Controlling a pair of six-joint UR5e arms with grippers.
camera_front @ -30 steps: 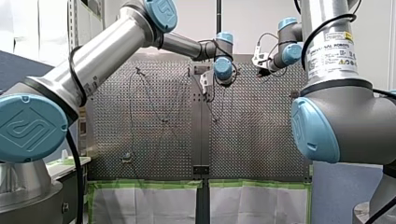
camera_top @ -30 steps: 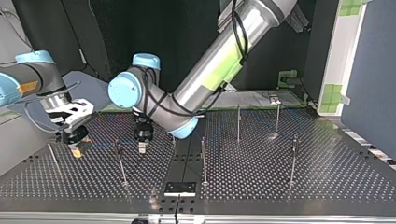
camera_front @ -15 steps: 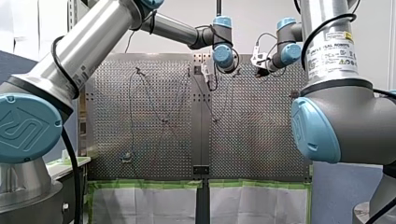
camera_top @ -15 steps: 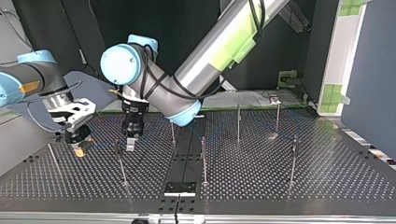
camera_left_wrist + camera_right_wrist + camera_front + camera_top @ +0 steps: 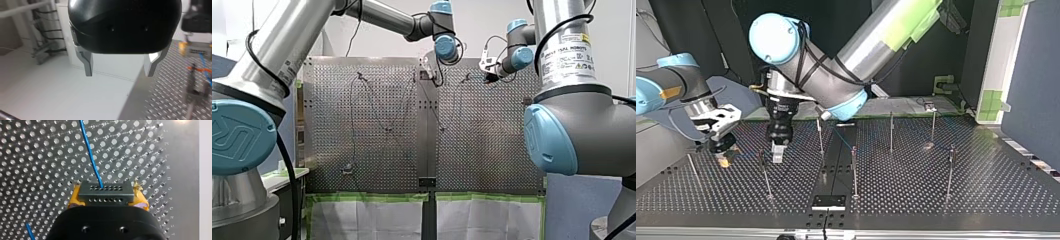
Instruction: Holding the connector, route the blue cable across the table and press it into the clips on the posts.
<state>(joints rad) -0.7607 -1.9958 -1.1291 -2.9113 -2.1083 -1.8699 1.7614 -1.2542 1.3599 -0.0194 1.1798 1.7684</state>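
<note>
Front view: my left end effector (image 5: 431, 70) hangs at the table's (image 5: 327, 125) twelve-o'clock edge. Top view: my right end effector (image 5: 725, 159) is low at nine o'clock; room lies toward three, between posts (image 5: 854, 170). Left wrist view: my left end effector (image 5: 119, 73) is spread wide. Right wrist view — yellow pads (image 5: 73, 200) clamp the connector (image 5: 105, 192), long axis crosswise; the blue cable (image 5: 91, 157) leaves toward eleven o'clock.

Left end effector (image 5: 119, 72) gapes (metal fingers (image 5: 88, 65)); right end effector (image 5: 108, 196) clamped.
</note>
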